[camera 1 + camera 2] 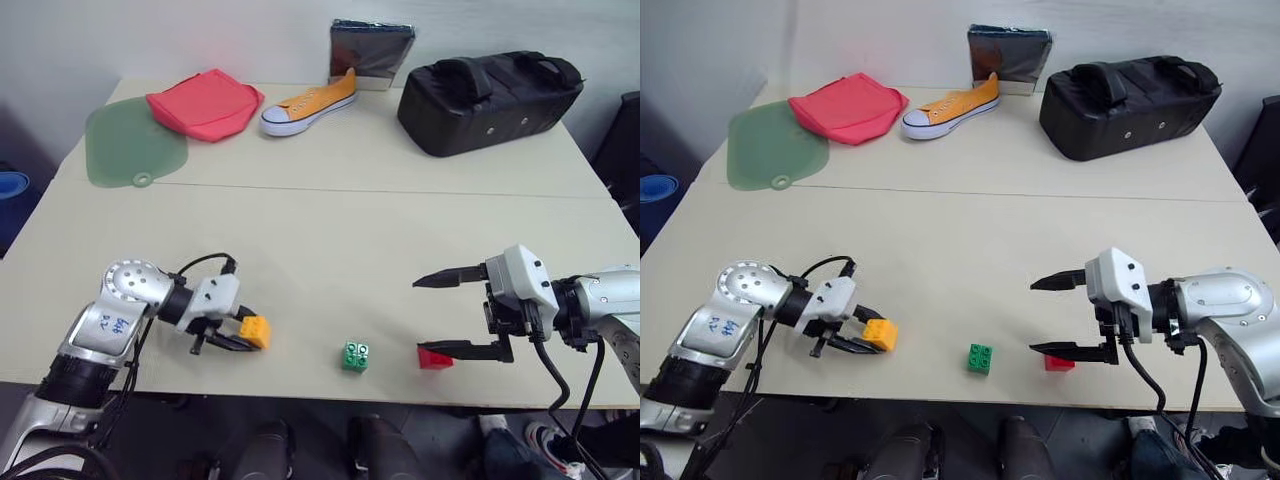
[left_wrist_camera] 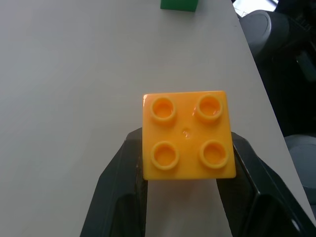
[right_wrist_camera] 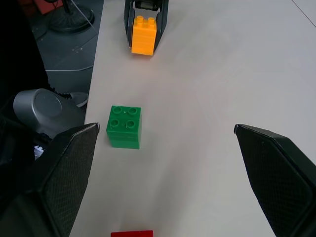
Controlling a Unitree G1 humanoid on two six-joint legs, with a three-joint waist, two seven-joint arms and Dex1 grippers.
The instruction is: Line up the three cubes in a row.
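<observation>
Between the left gripper's (image 1: 238,335) closed fingers, the orange-yellow cube (image 1: 254,331) is sitting gripped; the green cube (image 1: 355,355) is lying beyond its fingertips, the red cube (image 1: 433,357) farther, beneath the spread-open right gripper (image 1: 442,315).

A plain indoor test room or lab, with a bare white wall behind a wide pale tabletop (image 1: 330,230). Unrelated test props are spread along its far edge: an orange sneaker (image 1: 310,103), a black duffel bag (image 1: 488,100), a red cloth pouch (image 1: 206,103) and a green mat (image 1: 130,148).
</observation>
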